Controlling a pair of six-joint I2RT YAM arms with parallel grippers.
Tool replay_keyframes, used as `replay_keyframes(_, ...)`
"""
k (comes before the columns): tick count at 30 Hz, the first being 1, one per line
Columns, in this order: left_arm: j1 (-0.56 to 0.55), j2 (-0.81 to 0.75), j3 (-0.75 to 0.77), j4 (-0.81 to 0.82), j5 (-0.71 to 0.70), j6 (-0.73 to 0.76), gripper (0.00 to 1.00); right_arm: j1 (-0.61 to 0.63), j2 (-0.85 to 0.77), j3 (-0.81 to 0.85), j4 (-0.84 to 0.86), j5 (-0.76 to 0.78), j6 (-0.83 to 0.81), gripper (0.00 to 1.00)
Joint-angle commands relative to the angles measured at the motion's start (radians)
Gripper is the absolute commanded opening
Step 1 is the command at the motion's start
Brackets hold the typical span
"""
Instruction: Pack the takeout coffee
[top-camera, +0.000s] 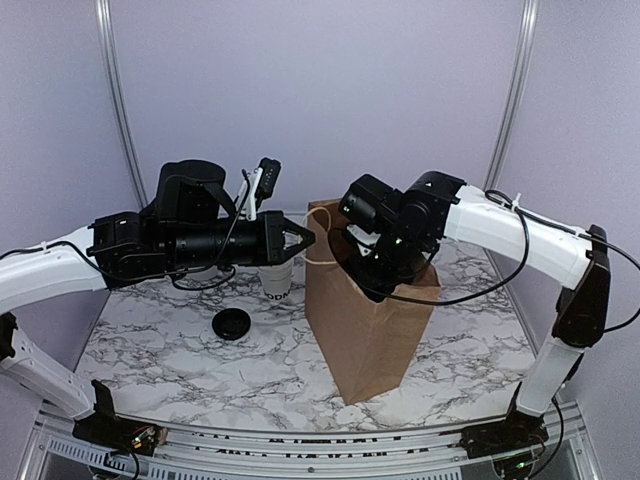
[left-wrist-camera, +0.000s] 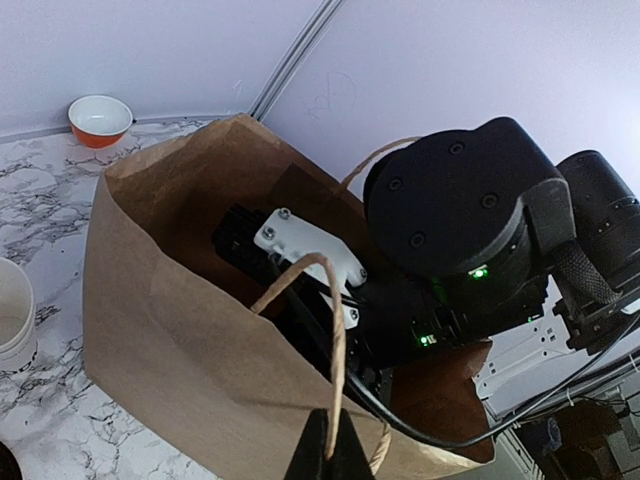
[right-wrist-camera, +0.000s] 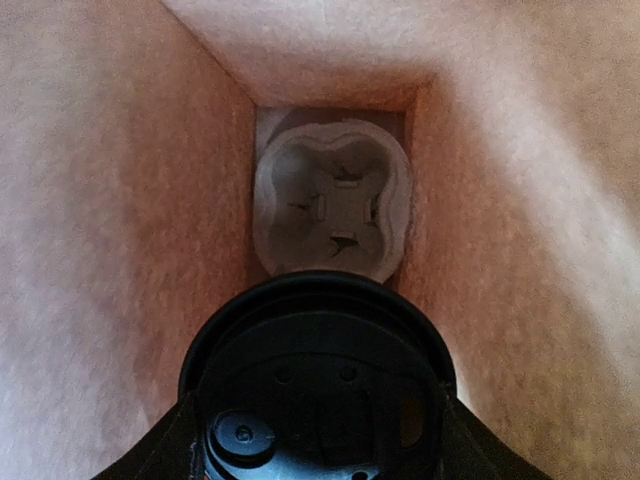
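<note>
Left fingers: you are pinching the bag's twine handle with them shut tight, the tips meeting on the loop.
Left gripper: it is reaching in level from the left and hanging at the left top rim of the bag.
Right fingers: they are standing wide, one on each side of the black lid, and you are gripping the coffee between them.
Right gripper: it is pointing down inside the bag. From overhead the paper walls are hiding it, and only the wrist is showing above the mouth.
Coffee: it is hanging in your right grip inside the bag. Only its lid is showing, and the cup beneath is hidden.
Carrier: it is lying on the bag's floor below the coffee. You cannot tell whether the cup is touching it.
Bag: it is standing upright, right of centre on the table, with its mouth gaping open.
Cup stack: it is standing just left of the bag, under the left gripper.
Loose lid: it is lying flat, left and near of the cup stack, apart from it.
Bowl: red outside and white inside, it is sitting by the wall beyond the bag in the left wrist view.
</note>
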Motion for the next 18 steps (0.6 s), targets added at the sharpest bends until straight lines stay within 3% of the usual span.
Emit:
replay_keyframes(1,-0.011,-0.027,-0.023,0.045,0.021,-0.008,0.00,-0.025,0.021,0.047,-0.012,-0.020,-0.029,0.59)
replay_keyframes(18,0.003,-0.064,-0.051,0.027,-0.111,-0.001,0.00,0.014,-0.043,-0.044,-0.029,-0.050,0.038,0.58)
